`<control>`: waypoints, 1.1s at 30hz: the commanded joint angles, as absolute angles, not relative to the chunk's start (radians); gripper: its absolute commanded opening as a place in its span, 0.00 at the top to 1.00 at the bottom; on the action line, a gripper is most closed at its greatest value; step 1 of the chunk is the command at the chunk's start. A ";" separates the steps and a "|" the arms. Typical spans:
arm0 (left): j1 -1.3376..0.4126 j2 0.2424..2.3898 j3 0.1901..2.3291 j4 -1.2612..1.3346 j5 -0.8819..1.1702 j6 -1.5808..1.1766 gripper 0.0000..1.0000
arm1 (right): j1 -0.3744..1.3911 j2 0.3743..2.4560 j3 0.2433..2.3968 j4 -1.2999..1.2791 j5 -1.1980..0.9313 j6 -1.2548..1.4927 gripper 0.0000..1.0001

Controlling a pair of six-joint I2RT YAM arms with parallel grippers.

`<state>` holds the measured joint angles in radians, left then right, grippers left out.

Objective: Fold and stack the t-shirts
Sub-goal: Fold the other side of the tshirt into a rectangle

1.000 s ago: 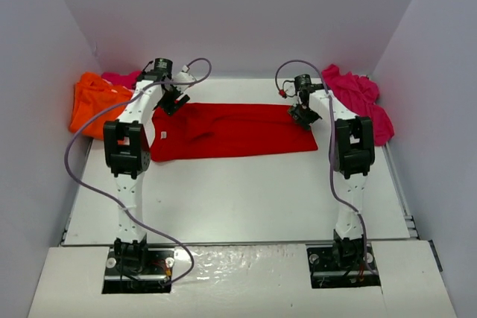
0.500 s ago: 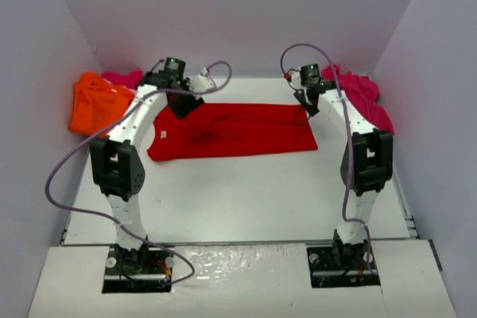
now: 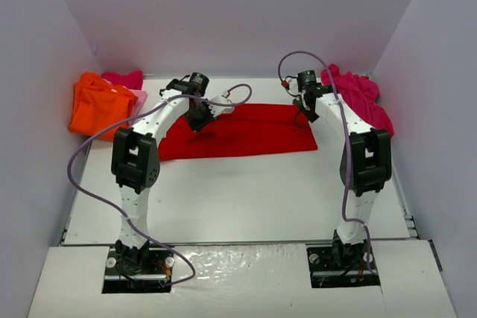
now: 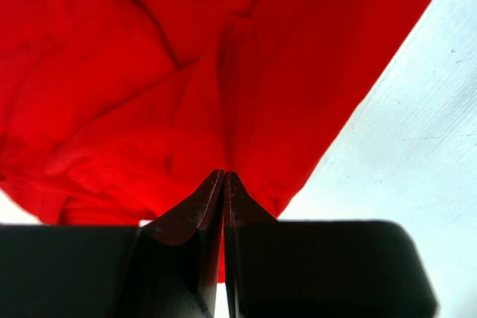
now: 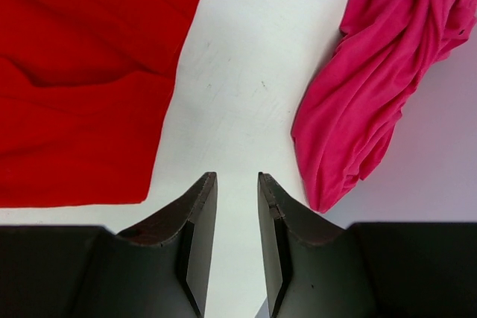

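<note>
From above, the red t-shirt (image 3: 253,130) lies spread across the far middle of the surface (image 3: 238,191), with an orange t-shirt (image 3: 93,106) far left and a magenta t-shirt (image 3: 358,98) far right. Folding the red one is the step in hand; next, the left end likely needs carrying over toward the right.

Left wrist: the left claw (image 4: 223,176) is clamped together above red cloth.

Right wrist: the right claw (image 5: 237,180) stands partly apart above bare surface beside the red edge, seemingly holding nothing.

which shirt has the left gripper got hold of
None: the left gripper is shut above the red t-shirt spread mid-table. The orange t-shirt and magenta t-shirts lie bunched aside.
</note>
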<state>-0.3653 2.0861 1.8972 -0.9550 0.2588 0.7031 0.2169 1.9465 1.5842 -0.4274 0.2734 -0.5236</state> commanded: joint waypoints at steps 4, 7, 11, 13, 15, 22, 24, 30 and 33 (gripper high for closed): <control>-0.370 2.159 2.006 -1.104 0.294 0.747 1.00 | 0.215 1.909 1.548 -0.416 0.301 -0.524 0.74; -0.374 2.172 2.006 -1.105 0.297 0.749 1.00 | 0.211 1.910 1.540 -0.412 0.305 -0.528 0.73; -0.388 2.177 2.014 -1.112 0.304 0.751 1.00 | 0.210 1.916 1.534 -0.411 0.302 -0.524 0.73; -0.395 2.191 2.023 -1.137 0.307 0.756 1.00 | 0.210 1.917 1.531 -0.407 0.299 -0.525 0.73; -0.403 2.202 2.025 -1.140 0.304 0.758 1.00 | 0.210 1.917 1.527 -0.407 0.298 -0.523 0.73; -0.402 2.288 2.069 -1.108 0.244 0.736 0.97 | 0.209 1.915 1.505 -0.396 0.294 -0.526 0.72; -0.393 2.329 2.109 -1.094 0.228 0.719 0.96 | 0.208 1.912 1.500 -0.394 0.295 -0.528 0.72; -0.384 2.363 2.174 -0.978 0.123 0.673 0.95 | 0.197 1.899 1.475 -0.382 0.298 -0.540 0.72; -0.385 2.342 2.184 -0.928 0.086 0.663 0.95 | 0.190 1.897 1.464 -0.375 0.298 -0.541 0.72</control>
<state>-0.3941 2.3918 2.1311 -1.0164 0.1720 0.6945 0.2031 1.9465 1.4749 -0.4017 0.2733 -0.5290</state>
